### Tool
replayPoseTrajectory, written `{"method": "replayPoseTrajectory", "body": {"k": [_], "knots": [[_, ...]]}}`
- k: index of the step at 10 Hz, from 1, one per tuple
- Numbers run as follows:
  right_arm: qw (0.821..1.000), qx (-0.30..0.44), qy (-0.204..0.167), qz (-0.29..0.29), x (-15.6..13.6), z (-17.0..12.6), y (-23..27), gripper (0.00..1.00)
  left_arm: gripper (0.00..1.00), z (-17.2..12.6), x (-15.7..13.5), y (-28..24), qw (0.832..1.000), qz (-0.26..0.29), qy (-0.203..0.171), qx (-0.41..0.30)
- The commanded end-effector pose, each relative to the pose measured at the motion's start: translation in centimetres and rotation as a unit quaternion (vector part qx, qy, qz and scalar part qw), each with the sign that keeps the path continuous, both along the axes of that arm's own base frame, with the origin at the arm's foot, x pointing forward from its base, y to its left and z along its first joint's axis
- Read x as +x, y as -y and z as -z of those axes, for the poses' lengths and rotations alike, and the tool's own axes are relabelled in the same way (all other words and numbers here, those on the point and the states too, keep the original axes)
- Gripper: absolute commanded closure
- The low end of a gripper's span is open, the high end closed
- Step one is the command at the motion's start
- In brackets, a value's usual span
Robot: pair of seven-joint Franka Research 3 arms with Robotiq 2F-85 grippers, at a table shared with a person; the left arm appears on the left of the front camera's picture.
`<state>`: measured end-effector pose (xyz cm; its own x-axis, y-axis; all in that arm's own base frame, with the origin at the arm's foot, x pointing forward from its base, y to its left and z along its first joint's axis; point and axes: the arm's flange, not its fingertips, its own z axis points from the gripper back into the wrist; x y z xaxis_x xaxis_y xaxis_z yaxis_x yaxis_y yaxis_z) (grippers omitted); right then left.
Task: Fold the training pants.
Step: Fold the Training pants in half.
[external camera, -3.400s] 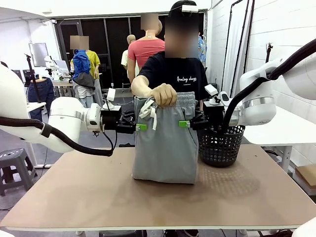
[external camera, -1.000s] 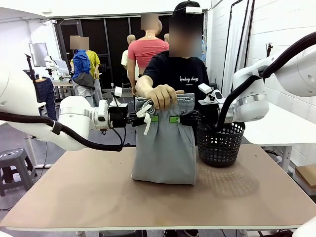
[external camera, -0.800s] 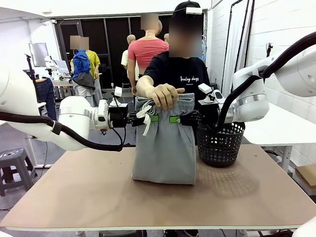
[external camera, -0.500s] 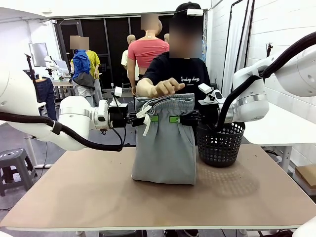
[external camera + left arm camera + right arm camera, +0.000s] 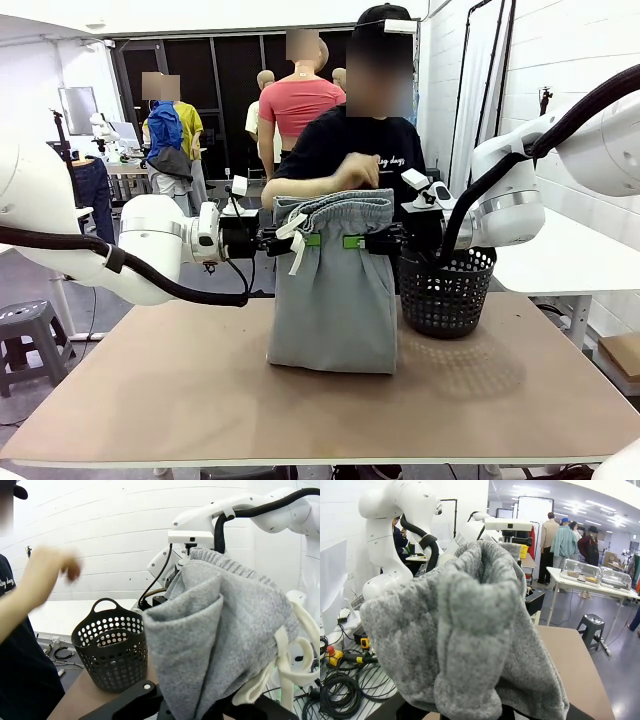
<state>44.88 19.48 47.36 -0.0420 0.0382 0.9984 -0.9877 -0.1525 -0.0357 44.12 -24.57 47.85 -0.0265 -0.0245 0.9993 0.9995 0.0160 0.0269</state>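
My left gripper (image 5: pixel 312 239) and right gripper (image 5: pixel 350 241) jaws clamped on the light grey jersey training pants (image 5: pixel 333 290), hem resting on the brown counter (image 5: pixel 300 410), person's hand (image 5: pixel 357 172) clear above

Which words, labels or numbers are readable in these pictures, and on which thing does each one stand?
White script on the chest of the person's black shirt: partly hidden by the hand, the visible part reads "g days".
The training pants: no print visible.
The black basket: no label visible.
The robot arms: no readable marking.
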Motion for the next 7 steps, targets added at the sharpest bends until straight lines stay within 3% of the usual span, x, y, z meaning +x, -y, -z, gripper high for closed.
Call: {"method": "replayPoseTrajectory", "body": {"k": [1, 7], "knots": [[1.000, 0.001, 0.001, 0.000, -0.24, -0.10, 0.02, 1.00, 1.00, -0.17, -0.06, 0.13, 1.000, 0.000, 0.000, 0.001], [1.000, 0.001, 0.001, 0.000, -0.24, -0.10, 0.02, 1.00, 1.00, -0.17, -0.06, 0.13, 1.000, 0.000, 0.000, 0.001]]}}
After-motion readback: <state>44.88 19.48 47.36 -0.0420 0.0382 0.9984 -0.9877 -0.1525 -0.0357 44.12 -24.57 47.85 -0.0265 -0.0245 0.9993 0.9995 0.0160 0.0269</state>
